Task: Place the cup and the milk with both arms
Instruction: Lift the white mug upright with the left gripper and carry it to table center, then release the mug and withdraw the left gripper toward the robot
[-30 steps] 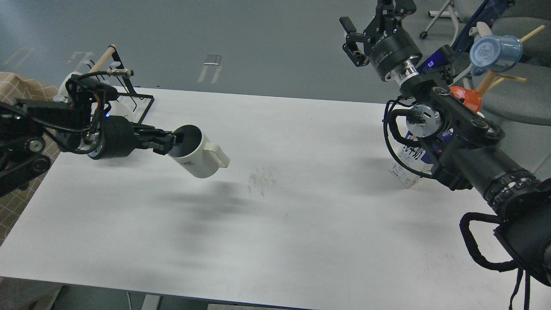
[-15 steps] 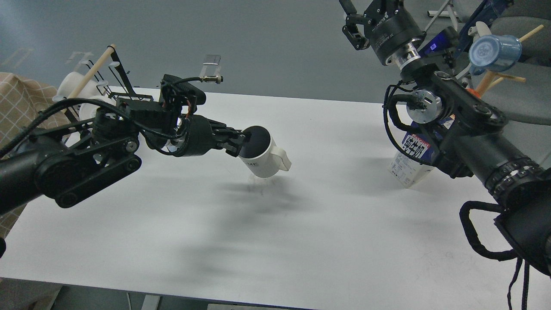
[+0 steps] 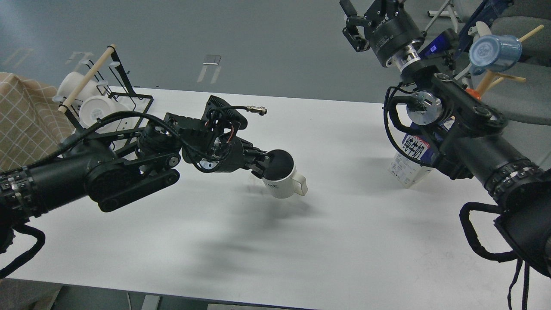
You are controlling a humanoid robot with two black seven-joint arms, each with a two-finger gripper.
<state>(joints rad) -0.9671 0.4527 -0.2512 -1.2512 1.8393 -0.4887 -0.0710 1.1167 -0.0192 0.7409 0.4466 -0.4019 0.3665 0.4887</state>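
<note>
My left gripper (image 3: 263, 165) is shut on the rim of a white mug (image 3: 285, 184), one finger inside its dark opening. The mug is tilted with its handle to the right, just above or touching the middle of the white table (image 3: 327, 241); I cannot tell which. The milk carton (image 3: 408, 160), white and blue with printed characters, stands at the table's right side, partly hidden behind my right arm. My right gripper (image 3: 371, 9) is raised high beyond the table's far edge, open and empty, its fingertips partly cut off by the frame's top.
A black wire rack (image 3: 129, 92) with white cups and a wooden rod stands at the table's back left corner. A wooden peg stand with a blue cup (image 3: 495, 52) is at the far right, past the table. A beige checked cloth (image 3: 26, 116) lies at the left.
My left arm has carried the mug to the right and downward, from the table's left to its middle, close to the surface. My right gripper rose slightly; the milk carton stayed put.
</note>
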